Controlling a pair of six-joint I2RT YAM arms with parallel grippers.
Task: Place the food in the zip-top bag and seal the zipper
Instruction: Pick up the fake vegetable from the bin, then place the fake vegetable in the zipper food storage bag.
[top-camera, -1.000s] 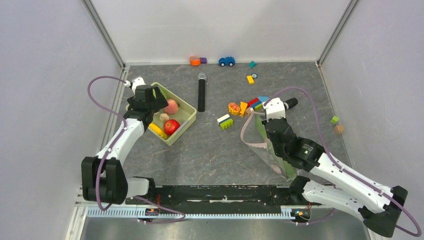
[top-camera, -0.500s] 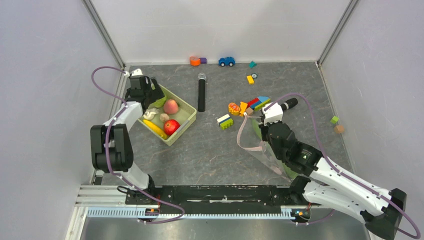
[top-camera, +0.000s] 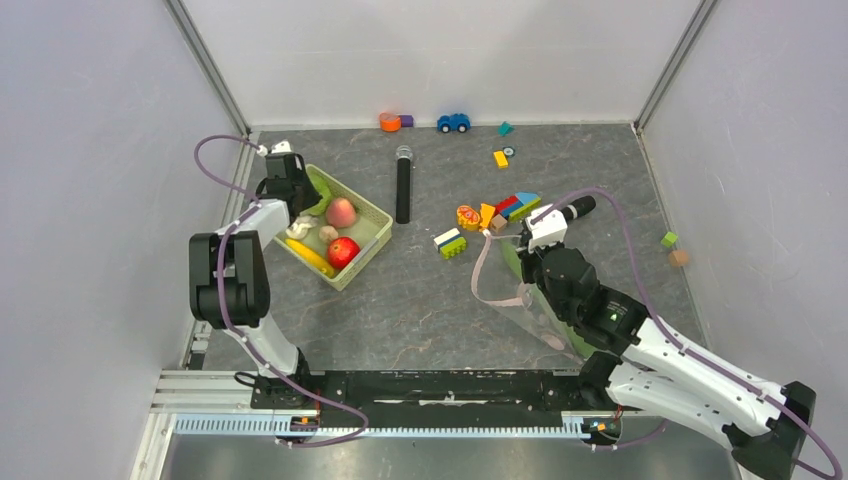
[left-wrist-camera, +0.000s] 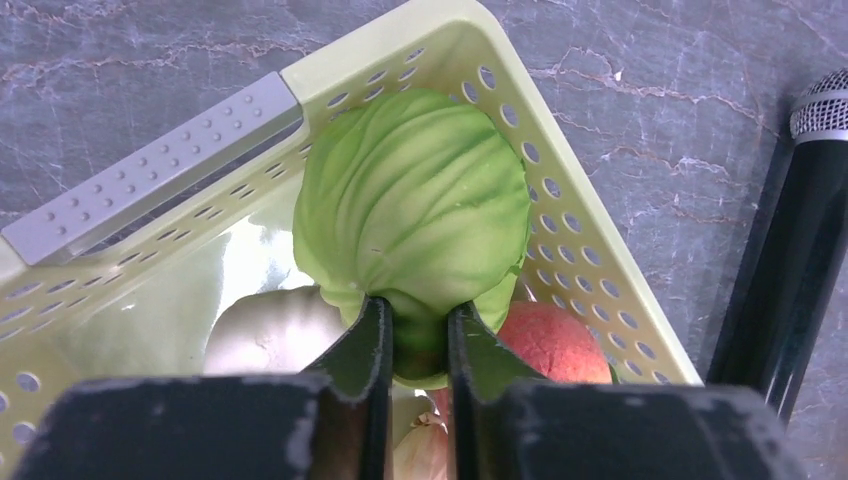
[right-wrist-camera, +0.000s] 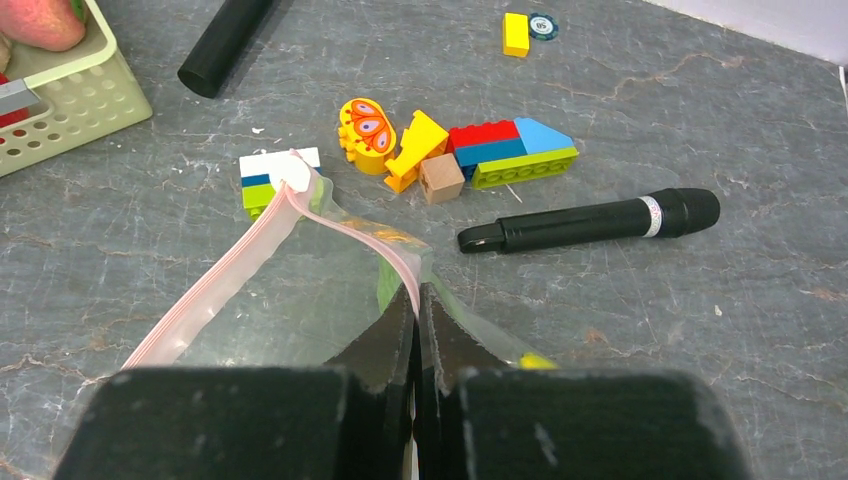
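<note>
The food lies in a pale green basket (top-camera: 375, 215): a green cabbage (left-wrist-camera: 415, 210), a pinkish fruit (top-camera: 341, 212), a red tomato (top-camera: 343, 251) and a yellow banana (top-camera: 312, 260). My left gripper (left-wrist-camera: 418, 318) reaches into the basket's far corner and is shut on the cabbage's lower edge. The clear zip-top bag (top-camera: 520, 300) rests on the table at the right, with something green showing inside it. My right gripper (right-wrist-camera: 417, 295) is shut on its pink zipper (right-wrist-camera: 230, 280), holding that edge up; the rest of the strip trails left.
A black microphone (top-camera: 403, 185) lies right of the basket (left-wrist-camera: 590, 250). A second microphone (right-wrist-camera: 590, 222) and a cluster of coloured blocks (right-wrist-camera: 500, 150) lie just beyond the bag. A toy car (top-camera: 453, 122) and small blocks line the back wall.
My left gripper has moved to the basket's far-left corner and gone from open to shut on the cabbage. The right arm has shifted slightly, still holding the bag.
</note>
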